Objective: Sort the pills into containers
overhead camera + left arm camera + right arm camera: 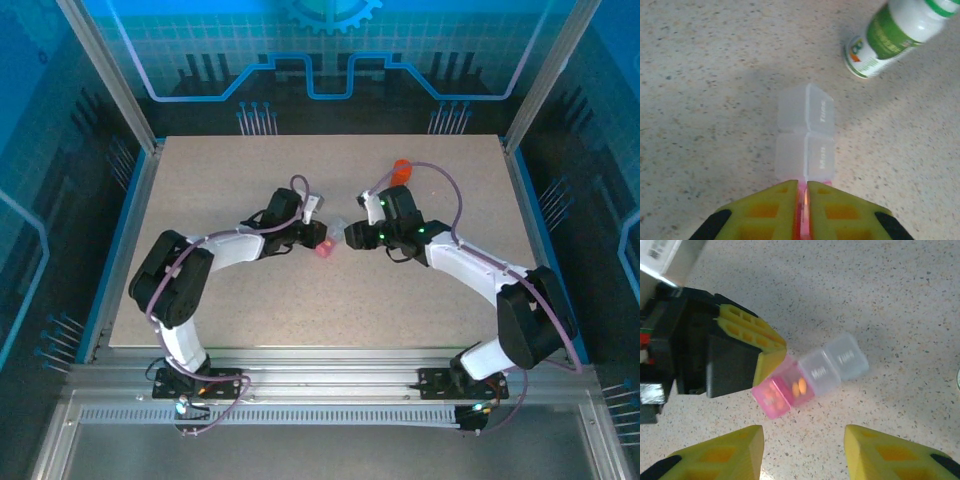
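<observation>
**Hold the pink cell steady, pick from straight above**

The left end effector (804, 189) has its yellow fingers nearly closed above the pink end of the translucent plastic pill-organiser strip (832, 365), which lies mid-way across the speckled, matte tabletop (890, 300). The right end effector (803, 436) hovers over it from the right, fingers apart. The pink cell (792, 385) stands open, with small glossy orange oval pills (799, 386) inside. A clean pick likely calls for a straight descent and narrowed fingers, because the light, smooth strip would slide easily. The frosted square cells marked Mon and Tue look shut. A white cylindrical bottle with a green label (895, 35) appears to lie near the strip's clear end. An orange cylindrical bottle (400, 168) stands farther back, to the right.
</observation>
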You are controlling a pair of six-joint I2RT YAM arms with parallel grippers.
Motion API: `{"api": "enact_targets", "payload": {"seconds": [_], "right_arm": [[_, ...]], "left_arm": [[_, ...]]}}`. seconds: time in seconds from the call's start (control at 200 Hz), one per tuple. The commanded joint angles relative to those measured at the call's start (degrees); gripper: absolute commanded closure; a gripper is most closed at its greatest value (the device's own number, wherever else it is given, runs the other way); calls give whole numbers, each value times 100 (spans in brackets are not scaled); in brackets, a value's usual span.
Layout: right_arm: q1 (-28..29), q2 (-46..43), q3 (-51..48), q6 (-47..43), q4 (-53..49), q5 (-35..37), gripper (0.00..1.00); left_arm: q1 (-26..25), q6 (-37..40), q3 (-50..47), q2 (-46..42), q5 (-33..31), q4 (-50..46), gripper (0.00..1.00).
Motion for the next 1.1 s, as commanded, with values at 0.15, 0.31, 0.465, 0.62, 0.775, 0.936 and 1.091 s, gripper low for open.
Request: {"api": "enact_targets", "payload": {"seconds": [0.15,0.31,0.465,0.62,0.775,0.936,1.091], "right_arm": [[19,33,-133,106,101,-140,53],[20,-8,-282,75,155,-20,53],[21,-21,-359,23,153,44,53],[21,194,-350,21,141,243,53],[-6,641,-285,26,508,354,53],[3,903,-235,154,849,616,54],[2,1185,-5,144,738,776,53]], "left_arm": [[-5,-41,-452,-189,-106,-105,84],[-28,-303,-653,-408,-82,53,79],[-31,-831,-677,-982,-311,-223,74],[108,-1320,-738,-1218,-608,-574,70],[563,-1610,-561,-618,-216,-646,72],[682,-1696,-345,-114,69,-485,74],[670,-1727,-252,177,174,-247,73]]}}
